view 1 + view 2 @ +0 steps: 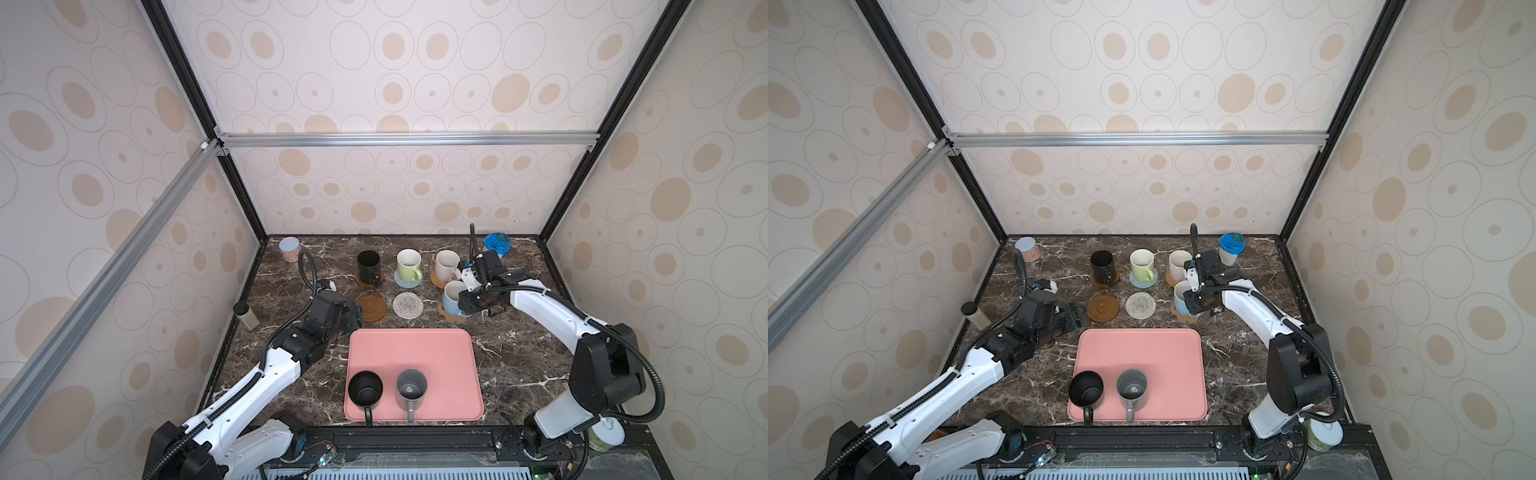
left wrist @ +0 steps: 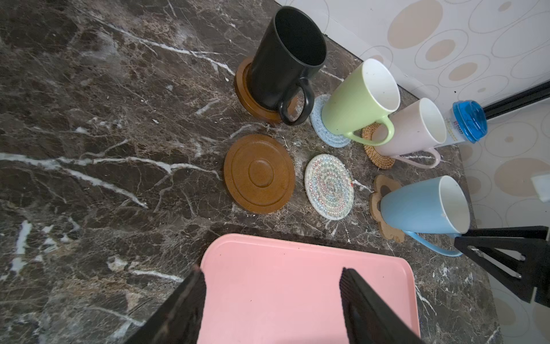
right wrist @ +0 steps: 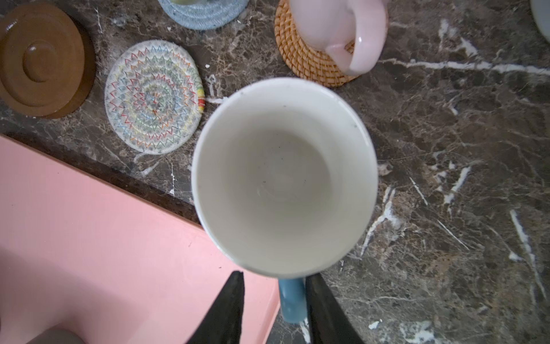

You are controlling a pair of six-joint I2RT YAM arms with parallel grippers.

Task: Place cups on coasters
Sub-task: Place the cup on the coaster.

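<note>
Four of six seated. My right gripper (image 3: 276, 275) spread astride light blue cup (image 3: 282, 178) handle, cup on paw coaster (image 2: 384, 184); left gripper (image 2: 272, 269) spread, empty, aimed at pink tray (image 2: 297, 256) for next.

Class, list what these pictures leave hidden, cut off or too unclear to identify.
- Paw coaster: top views, mostly covered by the light blue mug and right arm.
- Pink mug: right wrist view, rim cut off by the frame edge.
- Speck inside the grey mug: top views, too small to identify.
- Tub label: left wrist view, blurred.
</note>
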